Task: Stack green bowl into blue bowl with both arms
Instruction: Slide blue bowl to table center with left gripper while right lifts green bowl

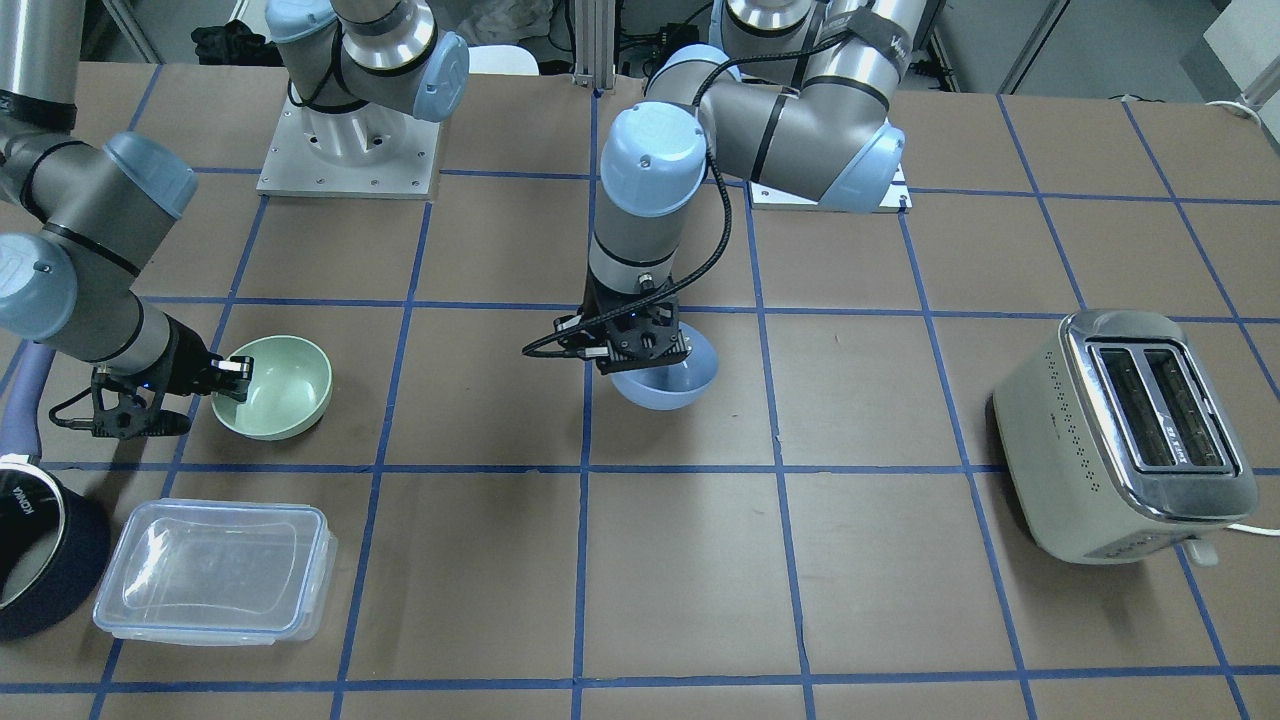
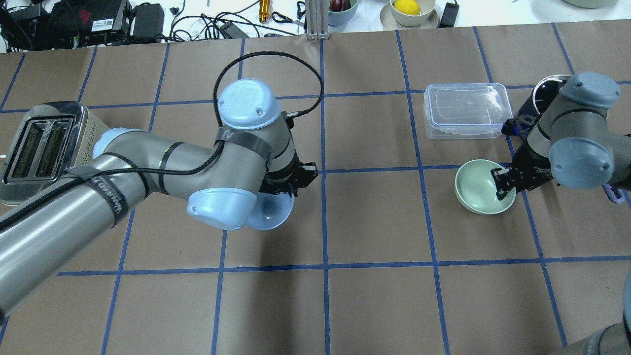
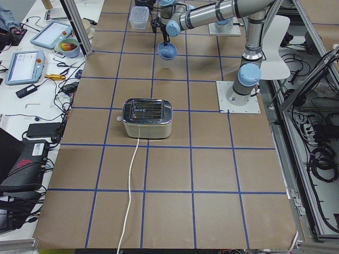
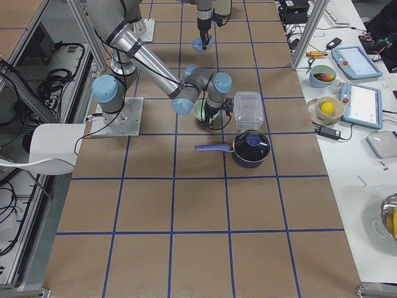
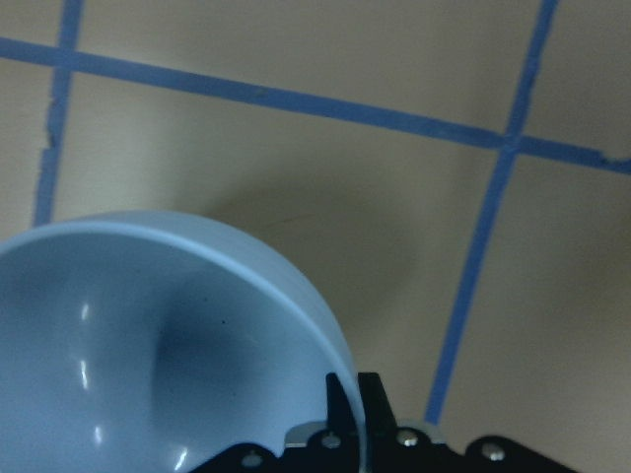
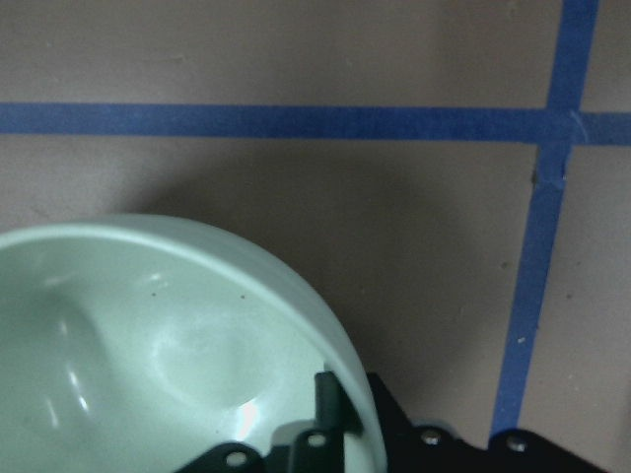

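The blue bowl hangs tilted above the table's middle, its rim pinched by my left gripper. It also shows in the overhead view and fills the left wrist view, where the fingers straddle the rim. The green bowl stands upright on the table with my right gripper closing on its rim. It shows in the overhead view under the right gripper and in the right wrist view.
A clear lidded plastic box lies beside the green bowl. A dark blue saucepan stands at the table's end. A toaster stands on the other side. Blue tape lines cross the brown table.
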